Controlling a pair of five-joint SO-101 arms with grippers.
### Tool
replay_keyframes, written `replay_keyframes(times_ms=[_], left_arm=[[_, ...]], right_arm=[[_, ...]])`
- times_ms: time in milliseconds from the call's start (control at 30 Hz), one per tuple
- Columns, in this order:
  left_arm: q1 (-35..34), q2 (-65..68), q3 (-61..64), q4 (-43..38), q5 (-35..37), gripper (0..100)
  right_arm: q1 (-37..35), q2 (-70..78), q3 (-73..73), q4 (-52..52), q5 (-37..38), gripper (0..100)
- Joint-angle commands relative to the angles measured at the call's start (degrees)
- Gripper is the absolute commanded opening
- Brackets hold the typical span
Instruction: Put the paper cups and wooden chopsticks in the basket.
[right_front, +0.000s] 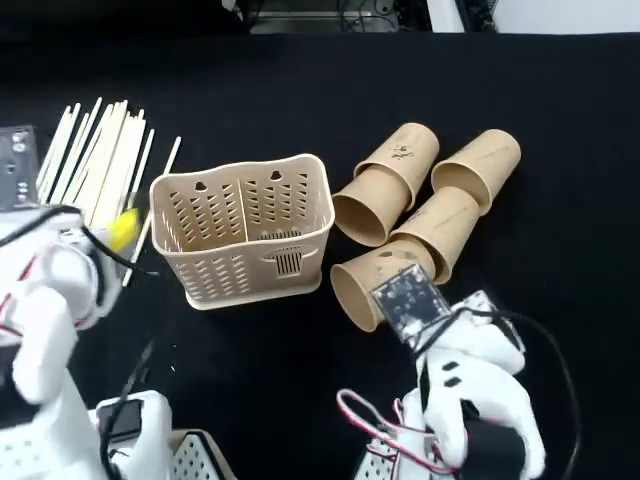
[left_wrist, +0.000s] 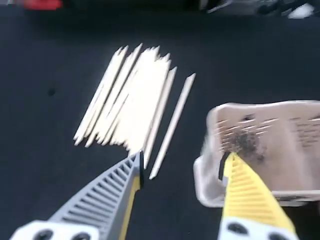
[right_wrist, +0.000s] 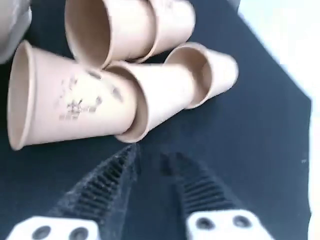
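Surface: covered in matte black cloth, flat, running to a straight far edge in the high view. Beyond that edge sit dark equipment with cables and a pale strip of room; the right wrist view also shows a pale area past the cloth's edge. Basket: beige, perforated, upright near the middle of the surface, with an inner divider. Wooden chopsticks: a loose fan lying flat on the surface on the left arm's side of the basket; one single stick lies just apart from the bundle, nearer the basket. Paper cups: a cluster lying on their sides on the opposite side of the basket, touching one another, the nearest close to the basket wall. Left gripper: above the surface between chopsticks and basket, jaws spread wide, one grey and one yellow, nothing between them. Right gripper: just short of the cups, jaws black, parted narrowly, released, grasping nothing. Grey circuit board mounted on the left arm, above the surface beside the chopsticks.
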Motion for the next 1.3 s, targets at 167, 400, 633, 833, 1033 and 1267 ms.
replay_keyframes(times_ms=[167,400,633,833,1033,1267], left_arm=[[-7.34,0.53,22.81,-9.76,-4.92,26],[-7.34,-5.1,34.33,-14.68,-4.92,26],[-7.34,-21.63,42.33,-14.95,-2.81,27],[-10.95,-27.52,44.35,-15.03,1.58,27],[-11.56,-25.67,46.11,-17.85,1.93,27],[-11.56,-25.05,46.64,-18.2,1.93,27]], right_arm=[[-18.11,30.29,-17.8,3.78,-6.68,24.7],[-35.43,45.76,-21.58,5.98,-12.4,24.8],[-35.43,46.11,-5.76,-10.46,-8.88,24.4],[-22.24,46.11,10.33,-35.96,-1.41,24.3],[-14.07,46.11,17.36,-50.73,1.14,8.0],[-10.29,40.84,15.96,-48.35,-0.44,1.2]])
